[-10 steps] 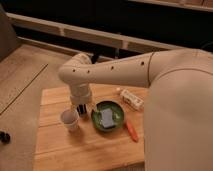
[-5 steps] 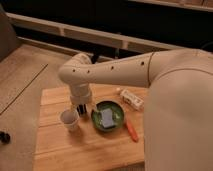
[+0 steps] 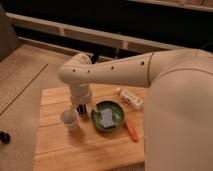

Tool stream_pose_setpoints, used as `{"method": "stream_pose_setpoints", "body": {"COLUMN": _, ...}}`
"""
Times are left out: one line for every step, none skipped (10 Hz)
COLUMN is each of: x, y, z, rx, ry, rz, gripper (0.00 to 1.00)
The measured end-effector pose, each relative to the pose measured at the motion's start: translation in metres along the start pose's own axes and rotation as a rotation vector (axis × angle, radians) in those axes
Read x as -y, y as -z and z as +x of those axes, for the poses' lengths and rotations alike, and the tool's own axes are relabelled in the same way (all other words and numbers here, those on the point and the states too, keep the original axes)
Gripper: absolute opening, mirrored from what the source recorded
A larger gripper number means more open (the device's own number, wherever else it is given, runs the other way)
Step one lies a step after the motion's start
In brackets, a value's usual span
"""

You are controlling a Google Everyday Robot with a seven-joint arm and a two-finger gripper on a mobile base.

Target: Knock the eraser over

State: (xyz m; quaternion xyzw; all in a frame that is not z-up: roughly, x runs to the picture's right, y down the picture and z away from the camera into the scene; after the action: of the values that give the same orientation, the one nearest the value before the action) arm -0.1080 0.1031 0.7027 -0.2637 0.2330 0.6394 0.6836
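Nothing has visibly moved since the earlier frames: the arm holds the same pose and every object on the table sits where it did. Going left to right, a white cup stands just beside the gripper, on its left and slightly nearer the camera. The gripper itself hangs low over the table between the cup and a green bowl; whether it is released or clenched I cannot tell. Just to its right, inside the bowl, lies a grey-blue block that I take to be the eraser, apparently resting flat. Farther right of the gripper lies an orange stick-like thing, and beyond the bowl a white packet. The step in hand looks like the approach, with no contact yet. The next move calls for closing the gripper where it is, without bumping the cup.
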Motion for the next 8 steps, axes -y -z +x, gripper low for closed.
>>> {"method": "stream_pose_setpoints", "body": {"x": 0.0000, "y": 0.0000, "z": 0.0000, "rx": 0.000, "ry": 0.000, "rz": 0.000, "gripper": 0.65}}
{"method": "stream_pose_setpoints", "body": {"x": 0.0000, "y": 0.0000, "z": 0.0000, "rx": 0.000, "ry": 0.000, "rz": 0.000, "gripper": 0.65}}
{"method": "stream_pose_setpoints", "body": {"x": 0.0000, "y": 0.0000, "z": 0.0000, "rx": 0.000, "ry": 0.000, "rz": 0.000, "gripper": 0.65}}
{"method": "stream_pose_setpoints", "body": {"x": 0.0000, "y": 0.0000, "z": 0.0000, "rx": 0.000, "ry": 0.000, "rz": 0.000, "gripper": 0.65}}
{"method": "stream_pose_setpoints", "body": {"x": 0.0000, "y": 0.0000, "z": 0.0000, "rx": 0.000, "ry": 0.000, "rz": 0.000, "gripper": 0.65}}
{"method": "stream_pose_setpoints", "body": {"x": 0.0000, "y": 0.0000, "z": 0.0000, "rx": 0.000, "ry": 0.000, "rz": 0.000, "gripper": 0.63}}
{"method": "stream_pose_setpoints", "body": {"x": 0.0002, "y": -0.0002, "z": -0.0002, "rx": 0.001, "ry": 0.002, "rz": 0.002, "gripper": 0.58}}
{"method": "stream_pose_setpoints", "body": {"x": 0.0004, "y": 0.0002, "z": -0.0023, "rx": 0.007, "ry": 0.004, "rz": 0.005, "gripper": 0.51}}
